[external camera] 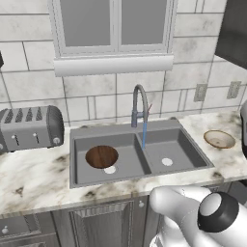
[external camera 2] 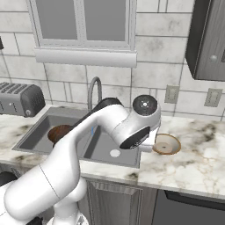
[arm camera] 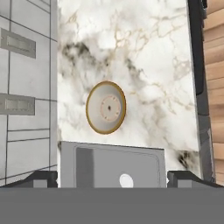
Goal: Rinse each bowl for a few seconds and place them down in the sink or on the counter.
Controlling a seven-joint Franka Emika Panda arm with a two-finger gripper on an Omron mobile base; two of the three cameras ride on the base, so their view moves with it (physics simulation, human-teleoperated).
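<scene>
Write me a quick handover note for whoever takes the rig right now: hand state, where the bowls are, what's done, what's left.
Hand: open, empty, above the counter, looking down on the tan bowl.
Tan bowl: on the counter right of the sink, untouched.
Brown bowl: lying in the left basin.
Tap: water running into the sink near the divider.
Done: brown bowl is down in the sink; whether it was rinsed cannot be told.
Left: grasp the tan bowl, rinse it under the tap, set it down.
</scene>
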